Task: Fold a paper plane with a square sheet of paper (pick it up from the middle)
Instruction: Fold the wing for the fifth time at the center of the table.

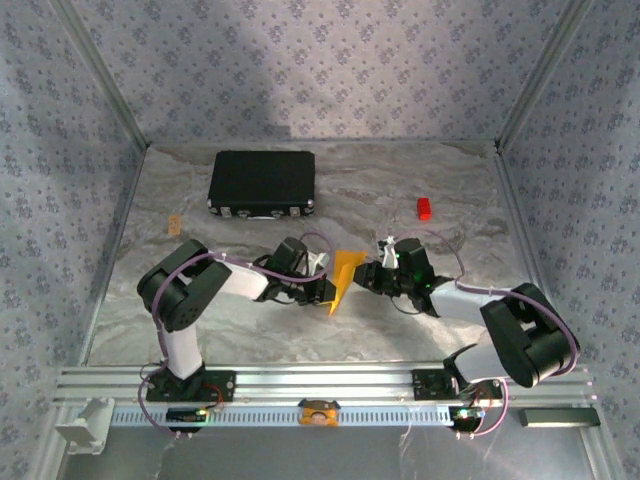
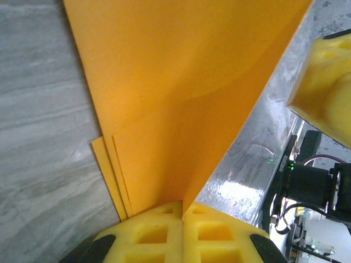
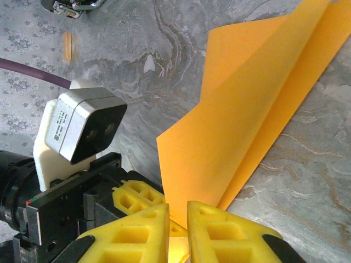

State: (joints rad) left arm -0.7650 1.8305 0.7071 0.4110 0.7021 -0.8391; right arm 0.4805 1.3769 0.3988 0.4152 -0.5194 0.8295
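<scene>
The orange sheet of paper [image 1: 345,275] is folded into a narrow pointed shape and stands on edge mid-table between the two grippers. My left gripper [image 1: 322,288] holds it from the left. In the left wrist view its yellow pads [image 2: 182,211] are pressed together on the paper's [image 2: 181,98] lower edge, where several layers show. My right gripper [image 1: 377,275] is at the paper's right side. In the right wrist view it [image 3: 178,213] stands with a narrow gap, and a corner of the paper [image 3: 241,120] reaches down into that gap.
A black case [image 1: 262,182] lies at the back left and a small red block [image 1: 424,208] at the back right. A tan scrap [image 1: 175,223] sits near the left wall. The left arm's camera housing [image 3: 82,126] is close beside my right fingers.
</scene>
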